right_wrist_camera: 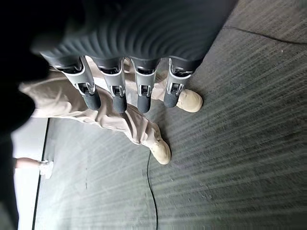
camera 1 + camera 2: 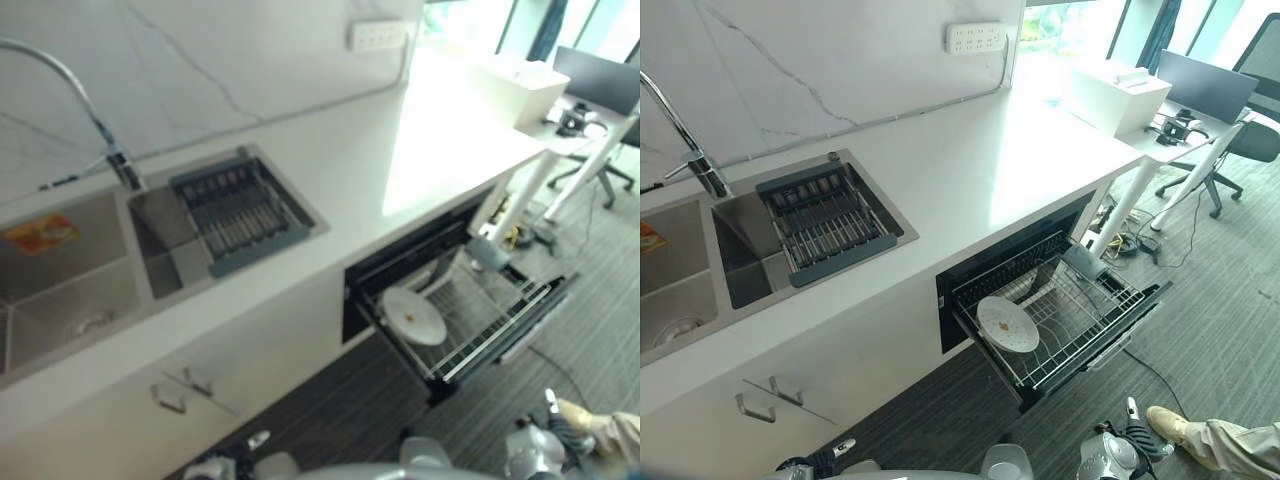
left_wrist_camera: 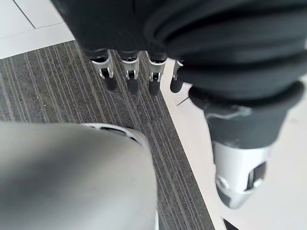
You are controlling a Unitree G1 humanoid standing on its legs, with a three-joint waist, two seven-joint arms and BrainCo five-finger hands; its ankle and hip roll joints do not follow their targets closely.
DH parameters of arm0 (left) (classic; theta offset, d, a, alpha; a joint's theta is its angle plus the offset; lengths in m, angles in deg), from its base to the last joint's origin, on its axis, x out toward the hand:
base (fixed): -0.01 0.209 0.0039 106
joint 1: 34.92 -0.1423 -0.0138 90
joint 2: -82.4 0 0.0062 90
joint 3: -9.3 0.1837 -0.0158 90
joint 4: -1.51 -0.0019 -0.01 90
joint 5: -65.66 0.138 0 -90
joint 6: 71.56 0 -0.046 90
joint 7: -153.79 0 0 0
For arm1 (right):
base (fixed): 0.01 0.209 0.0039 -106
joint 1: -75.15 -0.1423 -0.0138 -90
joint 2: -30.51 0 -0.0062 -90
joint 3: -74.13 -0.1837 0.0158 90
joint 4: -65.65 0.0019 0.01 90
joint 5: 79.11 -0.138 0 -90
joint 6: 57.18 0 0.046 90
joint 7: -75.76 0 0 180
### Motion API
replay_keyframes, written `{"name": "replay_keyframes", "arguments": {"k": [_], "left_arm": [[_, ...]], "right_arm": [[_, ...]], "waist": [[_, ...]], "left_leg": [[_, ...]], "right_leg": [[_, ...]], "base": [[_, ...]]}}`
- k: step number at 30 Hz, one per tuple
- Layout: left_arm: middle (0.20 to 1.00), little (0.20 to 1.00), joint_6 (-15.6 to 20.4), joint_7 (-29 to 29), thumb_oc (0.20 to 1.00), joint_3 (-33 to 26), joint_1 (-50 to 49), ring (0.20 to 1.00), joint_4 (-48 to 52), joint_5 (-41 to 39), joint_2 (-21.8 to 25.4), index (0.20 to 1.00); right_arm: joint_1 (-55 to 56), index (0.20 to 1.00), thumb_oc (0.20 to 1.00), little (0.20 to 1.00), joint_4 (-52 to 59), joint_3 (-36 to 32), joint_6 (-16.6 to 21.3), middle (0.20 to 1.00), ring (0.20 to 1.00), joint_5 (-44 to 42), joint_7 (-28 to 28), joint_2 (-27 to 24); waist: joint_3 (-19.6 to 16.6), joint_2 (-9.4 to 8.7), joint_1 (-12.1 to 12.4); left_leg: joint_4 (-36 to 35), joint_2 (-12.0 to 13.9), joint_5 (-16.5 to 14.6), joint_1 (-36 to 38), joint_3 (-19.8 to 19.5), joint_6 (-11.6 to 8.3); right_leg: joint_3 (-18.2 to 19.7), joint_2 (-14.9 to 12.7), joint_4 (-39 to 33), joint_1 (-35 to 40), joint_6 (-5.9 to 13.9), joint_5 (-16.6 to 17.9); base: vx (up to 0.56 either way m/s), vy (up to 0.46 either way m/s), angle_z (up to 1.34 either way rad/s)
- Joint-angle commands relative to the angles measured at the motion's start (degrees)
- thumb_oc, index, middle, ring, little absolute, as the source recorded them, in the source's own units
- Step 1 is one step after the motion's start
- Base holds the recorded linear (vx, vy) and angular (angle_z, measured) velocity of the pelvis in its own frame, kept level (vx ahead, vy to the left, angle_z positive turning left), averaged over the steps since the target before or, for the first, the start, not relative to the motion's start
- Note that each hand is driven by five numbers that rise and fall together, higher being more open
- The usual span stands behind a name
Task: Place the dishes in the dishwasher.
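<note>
The dishwasher's (image 2: pixel 970 270) inside lay dark behind its pulled-out rack (image 2: pixel 1070 315). The speck on the white plate (image 2: pixel 1007 324) was too small to identify. A person's trousered leg (image 2: pixel 1230 440) ran off the picture's edge.

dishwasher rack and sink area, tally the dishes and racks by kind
round white plate in the pulled-out dishwasher rack: 1
wire dishwasher rack: 1
dark grey slatted drain basket over the steel sink: 1
total: 3

sink (image 2: pixel 680 290) left | faucet (image 2: pixel 680 135) behind | power strip (image 2: pixel 978 37) on wall | monitor (image 2: pixel 1205 85) far right
</note>
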Motion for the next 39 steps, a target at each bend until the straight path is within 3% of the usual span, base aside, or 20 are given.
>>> {"name": "replay_keyframes", "arguments": {"k": [1, 2, 5, 13, 16, 24, 32, 39], "left_arm": [[1.000, 1.000, 0.4, 0.1, 1.000, -0.1, 2.3, 1.000, -2.1, 1.5, 2.3, 1.000], [1.000, 1.000, 3.2, 6.0, 1.000, -3.0, 6.0, 1.000, 3.3, -0.5, 4.7, 1.000], [1.000, 1.000, 2.7, 6.0, 1.000, -3.8, 6.1, 1.000, 1.9, 1.7, 4.5, 1.000], [1.000, 1.000, 3.9, 2.3, 1.000, -5.4, 2.8, 1.000, -0.3, 1.1, 4.6, 1.000], [1.000, 1.000, 4.3, 0.8, 1.000, -4.8, 2.7, 1.000, -2.2, 2.3, 4.6, 1.000], [1.000, 1.000, 4.2, 0.9, 1.000, -4.4, 2.6, 1.000, -4.9, 5.5, 5.7, 1.000], [1.000, 1.000, 2.2, 0.9, 1.000, -5.0, 2.6, 1.000, -4.5, 7.4, 6.0, 1.000], [1.000, 1.000, 0.9, 0.1, 1.000, -5.0, 2.3, 1.000, -4.0, 8.6, 4.9, 1.000]], "right_arm": [[-2.5, 1.000, 1.000, 1.000, 1.6, -2.0, 1.2, 1.000, 1.000, -1.0, -2.9, -0.9], [-2.9, 1.000, 1.000, 1.000, 3.1, -6.0, -0.2, 1.000, 1.000, -0.8, -7.6, -5.8], [-2.1, 1.000, 1.000, 1.000, 2.7, -5.7, 0.6, 1.000, 1.000, -2.6, -9.2, -5.2], [-4.2, 1.000, 1.000, 1.000, -3.0, -8.3, -4.4, 1.000, 1.000, -3.3, -10.7, -9.0], [-5.9, 1.000, 1.000, 1.000, -6.0, -9.1, -8.4, 1.000, 1.000, -5.3, -10.5, -10.6], [-7.4, 1.000, 1.000, 1.000, -13.9, -12.2, -12.2, 1.000, 1.000, -9.7, -15.1, -13.8], [-8.3, 1.000, 1.000, 1.000, -14.7, -10.7, -22.1, 1.000, 1.000, -14.3, -32.4, -14.7], [-11.0, 1.000, 1.000, 1.000, -13.3, -8.3, -28.8, 1.000, 1.000, -16.2, -41.2, -16.6]], "waist": [[1.0, 0.72, 1.6], [3.2, 0.74, -0.8], [3.0, 0.09, -1.4], [1.3, 0.35, -1.0], [1.1, 0.32, -0.8], [0.5, 0.91, -0.2], [1.1, 2.97, -0.6], [1.4, 4.65, -0.6]], "left_leg": [[-4.8, 1.5, -2.8, 3.8, 1.0, -0.18], [-4.8, -2.0, -6.2, 7.6, -3.7, 0.79], [-4.8, -3.4, -6.7, 7.1, -5.3, 1.79], [-4.8, -0.6, -8.1, 10.9, -4.1, 0.57], [-4.8, 0.1, -8.2, 11.4, -4.1, 0.14], [-4.8, 0.8, -8.7, 11.9, -5.0, -0.70], [-4.8, 0.4, -8.2, 11.2, -5.4, -1.77], [-4.8, -1.4, -8.7, 10.9, -5.5, -2.11]], "right_leg": [[-0.6, -2.8, 6.1, -1.9, 2.78, -4.1], [0.5, -2.8, 6.1, -7.3, 1.41, 1.5], [3.3, -0.1, 6.1, -7.9, 0.88, 0.0], [3.8, 0.9, 6.1, -7.2, 0.81, -1.2], [3.2, 0.4, 6.1, -7.6, 1.24, -0.7], [1.7, -1.9, 6.1, -8.9, 2.73, 0.9], [0.5, -5.2, 6.1, -11.0, 4.14, 3.0], [0.1, -7.8, 6.1, -11.9, 4.49, 4.3]], "base": [[0.00, 0.000, 0.00], [-0.01, -0.006, 0.03], [-0.04, -0.065, 0.12], [0.01, -0.079, -0.07], [0.04, -0.091, 0.00], [0.09, -0.123, 0.13], [0.08, -0.052, 0.09], [0.07, 0.064, 0.10]]}}
